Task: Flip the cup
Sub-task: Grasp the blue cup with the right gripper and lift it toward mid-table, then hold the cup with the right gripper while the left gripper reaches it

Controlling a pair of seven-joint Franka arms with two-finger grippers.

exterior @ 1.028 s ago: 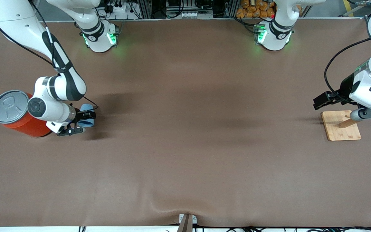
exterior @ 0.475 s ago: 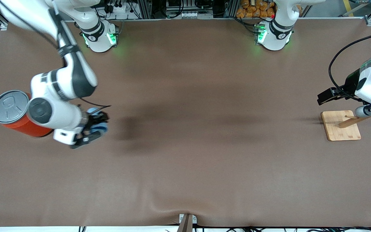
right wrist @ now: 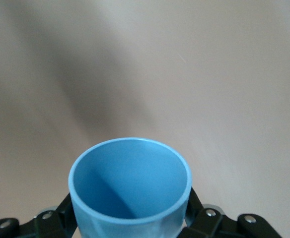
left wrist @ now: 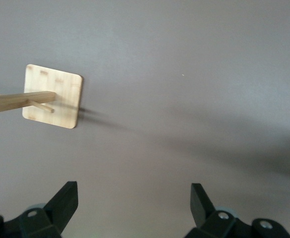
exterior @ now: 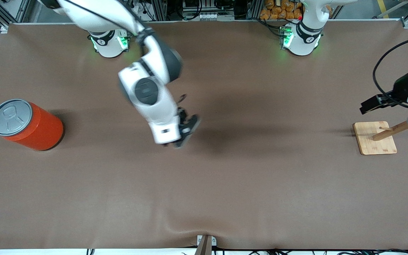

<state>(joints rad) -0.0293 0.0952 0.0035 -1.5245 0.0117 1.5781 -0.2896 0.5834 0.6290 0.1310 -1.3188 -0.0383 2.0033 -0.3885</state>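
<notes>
Your cup (right wrist: 130, 186) is off the surface (exterior: 225, 184) and in the air, clamped in the right gripper (right wrist: 130, 218). The right wrist view looks straight into its open mouth, with a finger (right wrist: 60, 218) pressed against the wall on each side low down near the base. Holding it there leaves the rim free, which I judge suits a flip: the wrist can roll the cup over and set it down on either end without the fingers getting in the way. In the front view you cannot see the cup at all, because the arm's own wrist and the gripper (exterior: 186, 129) cover it; the gripper hangs over bare surface around the middle of the table, toward the right arm's end.

The orange can (exterior: 25, 124) with its grey lid stands well apart, close to the edge at the right arm's end. Carrying the cup over open surface gives you room to turn it with nothing to knock.

The left gripper (left wrist: 135, 203) is spread wide and holds nothing; both its fingers show with only surface between them. It waits high over the left arm's end of the table, above the wooden stand (exterior: 375, 138), a square bamboo base with a slanted peg. Parked there, it is clear of the right arm's work.

I'd judge the cup is lifted and the turn itself not yet finished.
</notes>
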